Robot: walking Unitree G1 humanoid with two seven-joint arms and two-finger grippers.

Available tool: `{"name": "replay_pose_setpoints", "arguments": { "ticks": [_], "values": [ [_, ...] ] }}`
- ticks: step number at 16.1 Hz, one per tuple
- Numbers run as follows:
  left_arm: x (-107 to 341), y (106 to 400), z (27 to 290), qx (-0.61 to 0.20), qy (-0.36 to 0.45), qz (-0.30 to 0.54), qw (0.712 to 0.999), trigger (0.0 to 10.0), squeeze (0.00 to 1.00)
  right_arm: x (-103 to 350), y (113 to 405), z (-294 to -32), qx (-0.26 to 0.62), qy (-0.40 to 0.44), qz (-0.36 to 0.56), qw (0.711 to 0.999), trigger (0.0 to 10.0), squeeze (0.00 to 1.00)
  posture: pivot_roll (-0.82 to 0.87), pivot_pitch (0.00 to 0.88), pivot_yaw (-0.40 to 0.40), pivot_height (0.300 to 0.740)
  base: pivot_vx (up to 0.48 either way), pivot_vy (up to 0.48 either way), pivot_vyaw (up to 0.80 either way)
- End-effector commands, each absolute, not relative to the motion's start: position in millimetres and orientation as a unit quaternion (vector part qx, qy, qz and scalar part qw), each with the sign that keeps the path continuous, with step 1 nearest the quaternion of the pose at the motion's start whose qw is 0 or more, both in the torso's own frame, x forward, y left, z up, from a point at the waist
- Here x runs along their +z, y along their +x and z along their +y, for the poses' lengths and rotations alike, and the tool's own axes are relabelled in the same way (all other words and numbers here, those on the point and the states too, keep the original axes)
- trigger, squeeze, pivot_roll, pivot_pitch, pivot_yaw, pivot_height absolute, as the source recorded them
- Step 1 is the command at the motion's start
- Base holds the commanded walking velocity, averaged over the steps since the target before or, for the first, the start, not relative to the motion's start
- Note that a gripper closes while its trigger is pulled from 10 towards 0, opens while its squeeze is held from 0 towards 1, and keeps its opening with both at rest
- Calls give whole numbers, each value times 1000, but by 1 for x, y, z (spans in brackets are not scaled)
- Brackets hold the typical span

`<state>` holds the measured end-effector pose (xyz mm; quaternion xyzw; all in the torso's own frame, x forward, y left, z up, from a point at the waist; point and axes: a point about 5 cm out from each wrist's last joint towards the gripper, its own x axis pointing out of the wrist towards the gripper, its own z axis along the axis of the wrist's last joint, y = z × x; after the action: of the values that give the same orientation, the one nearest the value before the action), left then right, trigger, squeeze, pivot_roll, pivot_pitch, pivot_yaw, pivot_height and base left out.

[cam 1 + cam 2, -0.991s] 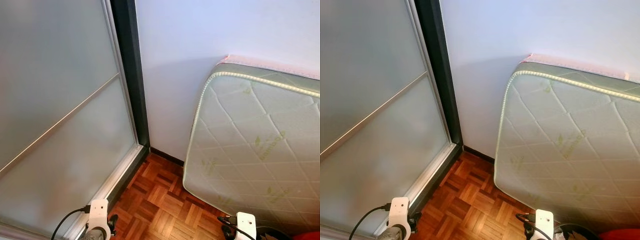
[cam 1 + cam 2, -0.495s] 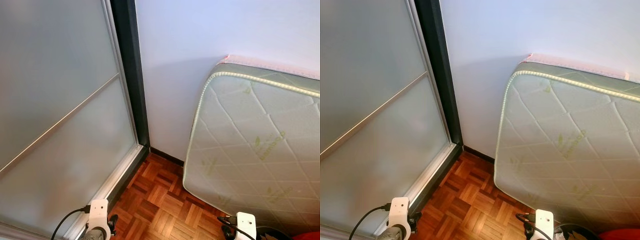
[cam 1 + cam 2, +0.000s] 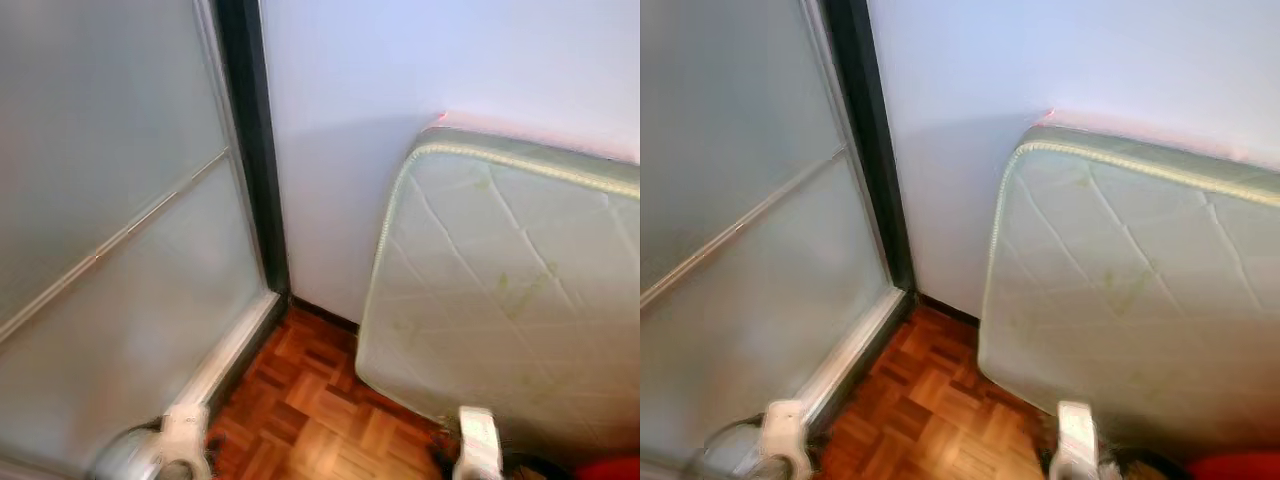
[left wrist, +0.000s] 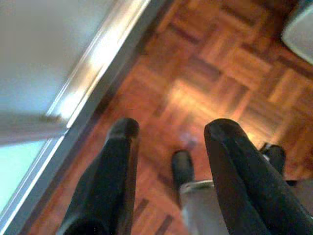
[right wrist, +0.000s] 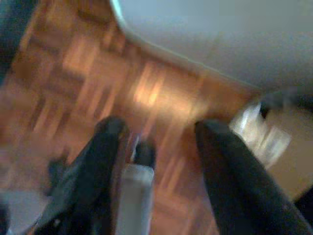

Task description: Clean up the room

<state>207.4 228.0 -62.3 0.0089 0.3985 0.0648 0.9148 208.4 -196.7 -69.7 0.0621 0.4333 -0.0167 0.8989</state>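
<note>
both grippers hang low over the parquet floor (image 3: 320, 400), fingers spread and holding nothing: the left gripper (image 4: 168, 161) near the sliding door's track (image 4: 98, 63), the right gripper (image 5: 156, 147) near the mattress (image 3: 510, 300). that quilted mattress stands on edge against the white wall (image 3: 400, 70), beside the frosted sliding door (image 3: 110, 230).

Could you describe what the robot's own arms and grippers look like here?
Each gripper, left gripper and right gripper, has two long, black, round-tipped fingers. In the blurred head views a white block tops each wrist, above silver-grey arm parts.
</note>
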Motion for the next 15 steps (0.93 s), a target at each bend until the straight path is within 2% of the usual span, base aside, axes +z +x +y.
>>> {"name": "replay_pose_setpoints", "arguments": {
  "ticks": [1, 8, 15],
  "values": [
    [-73, 189, 227, 65, 2, 434, 898, 10000, 0, -71, 207, -195, -11, 74, 439, 895, 10000, 0, 229, 58, -35, 740, 0, 0, 0],
    [-73, 189, 229, 59, 13, 440, 896, 10000, 0, -70, 208, -194, -9, 81, 443, 893, 10000, 0, 241, 55, -24, 740, 0, 0, 0],
    [-69, 195, 233, 38, 41, 434, 899, 10000, 0, -73, 206, -188, -22, 98, 447, 889, 10000, 0, 230, 59, 22, 740, 0, 0, 0]
  ]
}}
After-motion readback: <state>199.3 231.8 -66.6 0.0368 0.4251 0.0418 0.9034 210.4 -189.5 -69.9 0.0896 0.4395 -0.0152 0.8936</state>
